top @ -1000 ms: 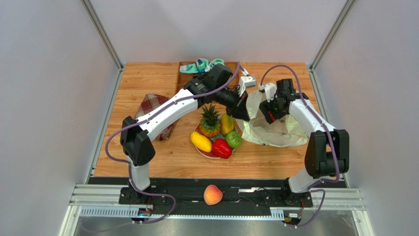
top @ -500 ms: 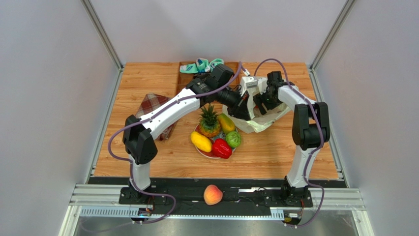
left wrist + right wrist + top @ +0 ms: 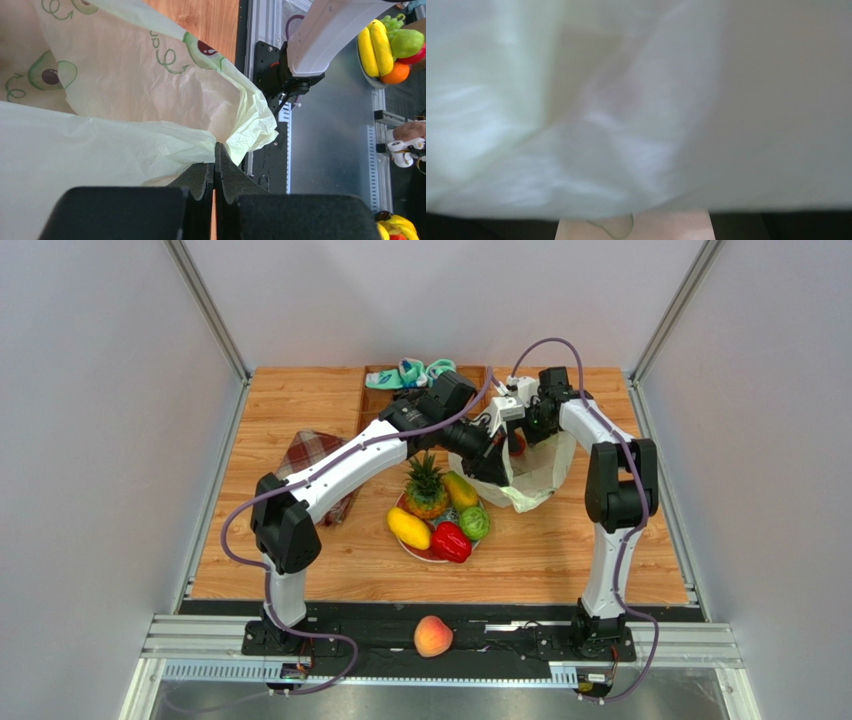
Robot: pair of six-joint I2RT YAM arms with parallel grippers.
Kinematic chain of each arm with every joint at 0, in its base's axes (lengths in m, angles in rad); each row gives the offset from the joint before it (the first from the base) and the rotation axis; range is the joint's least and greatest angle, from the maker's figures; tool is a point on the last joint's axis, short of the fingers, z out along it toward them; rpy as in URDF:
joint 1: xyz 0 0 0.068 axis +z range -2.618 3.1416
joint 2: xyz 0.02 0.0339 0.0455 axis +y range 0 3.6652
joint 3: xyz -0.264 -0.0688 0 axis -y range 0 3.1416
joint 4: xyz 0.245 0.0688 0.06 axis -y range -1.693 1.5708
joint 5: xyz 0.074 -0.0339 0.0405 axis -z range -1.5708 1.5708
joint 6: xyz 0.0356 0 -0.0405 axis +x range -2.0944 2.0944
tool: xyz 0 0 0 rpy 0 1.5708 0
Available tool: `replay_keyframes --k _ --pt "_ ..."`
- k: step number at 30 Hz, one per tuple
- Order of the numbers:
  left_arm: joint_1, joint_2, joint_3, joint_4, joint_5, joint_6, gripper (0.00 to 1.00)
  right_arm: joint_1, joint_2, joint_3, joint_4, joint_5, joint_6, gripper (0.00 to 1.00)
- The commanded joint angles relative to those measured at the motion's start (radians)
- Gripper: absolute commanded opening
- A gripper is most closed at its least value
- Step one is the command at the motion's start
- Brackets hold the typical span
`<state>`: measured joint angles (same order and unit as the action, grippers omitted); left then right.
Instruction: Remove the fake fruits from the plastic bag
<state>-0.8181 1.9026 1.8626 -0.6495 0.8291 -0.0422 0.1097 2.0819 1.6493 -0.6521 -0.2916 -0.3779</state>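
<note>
The plastic bag is bunched up and lifted at the back right of the table. My left gripper is shut on its rim; in the left wrist view the jaws pinch the film. My right gripper is low inside the bag, and a small red spot shows beside it. The right wrist view shows only blurred bag film, which hides the fingers. A pineapple, yellow mango, red pepper and green piece lie on a plate. A peach lies on the base rail.
Teal-and-white socks lie in a wooden tray at the back edge. A red-and-white plaid cloth lies at the left under my left arm. Grey walls close in both sides.
My right arm has swung back and left deeper into the bag. The bag went from spread out at the right to gathered and lifted. My left gripper barely moved.
</note>
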Motion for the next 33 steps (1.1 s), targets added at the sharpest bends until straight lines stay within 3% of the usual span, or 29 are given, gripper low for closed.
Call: replay_keyframes --k 1,4,8,11,21,27,28,30,31,33 --pt "-0.004 0.019 0.055 -0.012 0.027 0.030 0.00 0.022 0.110 0.101 0.019 -0.008 0.077 0.96" --pt "-0.004 0.019 0.050 -0.016 0.024 0.031 0.00 0.022 0.147 0.132 0.022 -0.015 0.077 0.82" --pt "-0.003 0.019 0.047 -0.027 0.002 0.041 0.00 0.013 0.051 0.109 0.022 -0.059 0.070 0.43" --pt "0.007 0.026 0.050 -0.018 -0.008 0.038 0.00 -0.005 -0.084 0.060 -0.010 -0.121 0.050 0.33" --pt "0.054 0.058 0.099 -0.015 -0.028 0.041 0.00 -0.056 -0.564 -0.222 -0.162 -0.228 -0.058 0.28" --pt "0.062 0.119 0.193 0.013 -0.042 0.030 0.00 -0.061 -0.698 -0.204 -0.317 -0.222 -0.094 0.28" --pt "0.063 0.145 0.280 -0.001 -0.042 0.030 0.06 -0.062 -0.723 -0.198 -0.336 -0.242 -0.102 0.29" --pt "0.071 0.196 0.369 -0.025 -0.057 0.007 0.33 -0.058 -0.776 -0.180 -0.377 -0.280 -0.111 0.30" --pt "0.086 0.190 0.391 -0.009 -0.086 -0.013 0.52 -0.050 -0.822 -0.174 -0.394 -0.303 -0.116 0.31" --pt "0.109 0.146 0.388 0.022 -0.136 -0.027 0.66 0.005 -0.867 -0.163 -0.454 -0.304 -0.137 0.31"
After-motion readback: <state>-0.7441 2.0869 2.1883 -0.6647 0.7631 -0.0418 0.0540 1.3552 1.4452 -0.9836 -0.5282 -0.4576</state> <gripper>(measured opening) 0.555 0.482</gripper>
